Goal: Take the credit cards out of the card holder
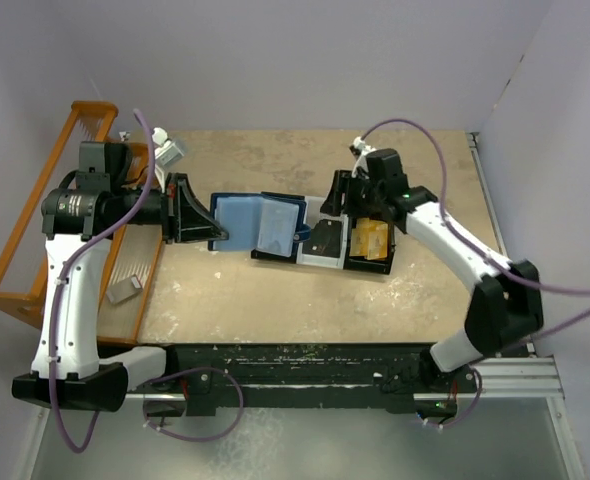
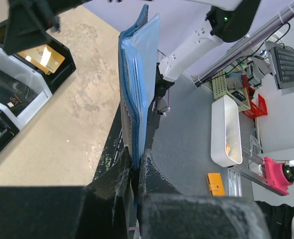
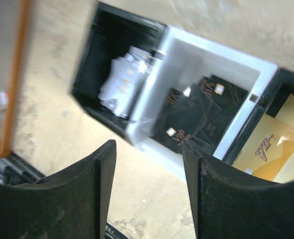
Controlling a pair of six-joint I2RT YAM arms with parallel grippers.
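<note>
**Holding on one side, spread wide on the other**

The left claw (image 2: pixel 137 172) is clamped narrow on the small dark navy-blue folding card holder (image 1: pixel 240 218). Its two black fingers (image 2: pixel 187 209) pinch one edge of it. In the left wrist view the card holder runs straight out ahead of the fingertips, seen edge-on, with paler blue inner leaves showing along its length. From above it lies spread open just ahead of that claw, pale blue-grey inner faces up. Its far end overlaps the nearest end of the black-and-white three-compartment plastic tray (image 1: pixel 320 262). The card holder is held well clear of the sandy brown table (image 1: pixel 275 300).

The right claw (image 3: pixel 147 147) is spread wide, with nothing between its fingers (image 3: pixel 99 189). The tray sits below and beyond its fingertips. A black end compartment holds pale silvery-white cards (image 3: pixel 124 79), and the white middle compartment holds glossy black cards (image 3: pixel 197 114). Off to the claw's other side, another compartment holds gold cards (image 3: pixel 271 149). This view is blurred, but the letters VIP can still be read.

Behind the left claw an orange wooden slatted rack (image 1: pixel 95 110) stands at the table's edge.
</note>
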